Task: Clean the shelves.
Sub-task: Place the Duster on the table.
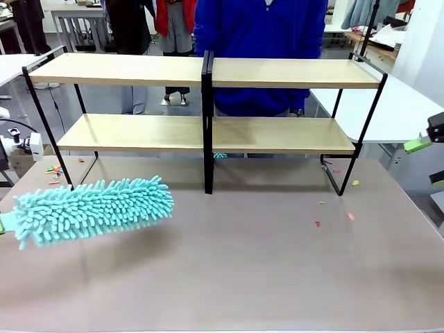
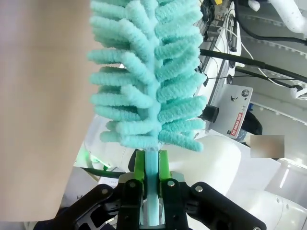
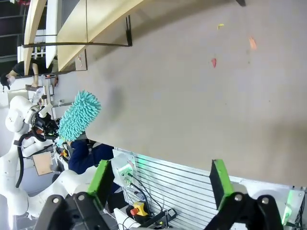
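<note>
The shelves (image 1: 139, 69) stand at the table's far side: two tiers of light-wood boards on a black frame with a centre post. A fluffy teal duster (image 1: 94, 208) hovers low over the table at the left, in front of the lower left board. My left gripper (image 2: 151, 179) is shut on the duster's (image 2: 148, 81) pale handle, green pads pressed on both sides. My right gripper (image 3: 160, 184) stands open and holds nothing, off the table's right edge, where one of its green fingertips (image 1: 416, 144) shows. In the right wrist view the duster (image 3: 79, 115) and the shelves (image 3: 86, 24) lie far off.
A person in a blue top (image 1: 260, 41) stands right behind the shelves. Small coloured scraps lie on the pinkish tabletop (image 1: 243, 277) at the right (image 1: 317, 223) and by the left shelf leg (image 1: 52, 169). White tables (image 1: 402, 111) flank both sides.
</note>
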You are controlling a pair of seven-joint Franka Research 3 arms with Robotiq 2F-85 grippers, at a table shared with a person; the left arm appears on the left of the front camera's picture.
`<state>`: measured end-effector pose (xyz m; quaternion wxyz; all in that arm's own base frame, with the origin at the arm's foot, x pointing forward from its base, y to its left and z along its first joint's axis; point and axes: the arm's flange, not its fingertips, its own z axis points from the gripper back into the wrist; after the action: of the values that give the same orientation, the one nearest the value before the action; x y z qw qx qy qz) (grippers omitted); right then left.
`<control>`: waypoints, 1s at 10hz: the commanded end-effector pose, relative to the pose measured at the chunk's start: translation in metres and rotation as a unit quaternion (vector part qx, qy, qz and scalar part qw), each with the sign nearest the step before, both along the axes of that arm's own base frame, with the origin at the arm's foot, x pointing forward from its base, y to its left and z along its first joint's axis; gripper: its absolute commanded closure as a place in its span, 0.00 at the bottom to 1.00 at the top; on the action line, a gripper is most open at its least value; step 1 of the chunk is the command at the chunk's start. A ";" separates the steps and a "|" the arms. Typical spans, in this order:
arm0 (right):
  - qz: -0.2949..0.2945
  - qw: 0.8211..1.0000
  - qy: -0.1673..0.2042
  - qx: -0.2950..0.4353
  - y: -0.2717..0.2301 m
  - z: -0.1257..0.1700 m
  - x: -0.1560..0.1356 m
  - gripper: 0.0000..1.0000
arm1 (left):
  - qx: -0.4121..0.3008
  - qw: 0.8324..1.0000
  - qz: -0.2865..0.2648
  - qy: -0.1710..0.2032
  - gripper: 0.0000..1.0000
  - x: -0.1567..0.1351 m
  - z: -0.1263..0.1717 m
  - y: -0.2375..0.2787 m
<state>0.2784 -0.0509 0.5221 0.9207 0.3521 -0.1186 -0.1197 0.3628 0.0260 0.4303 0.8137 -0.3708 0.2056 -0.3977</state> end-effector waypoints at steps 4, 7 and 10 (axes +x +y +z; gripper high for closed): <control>0.007 1.000 -0.005 0.007 -0.005 0.000 -0.002 0.00 | 0.053 0.992 0.066 -0.090 0.00 0.010 0.020 -0.006; 0.007 1.000 -0.005 0.007 -0.005 0.000 -0.002 0.00 | 0.086 0.948 0.200 -0.231 0.05 0.012 0.048 0.000; -0.015 0.999 -0.008 0.050 0.003 0.013 -0.002 0.00 | -0.038 0.920 0.309 -0.237 0.00 0.009 0.074 -0.003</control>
<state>0.2775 -0.0523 0.5237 0.9153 0.3636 -0.1203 -0.1245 0.3803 0.0344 0.5145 0.9213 -0.2991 -0.1123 -0.2215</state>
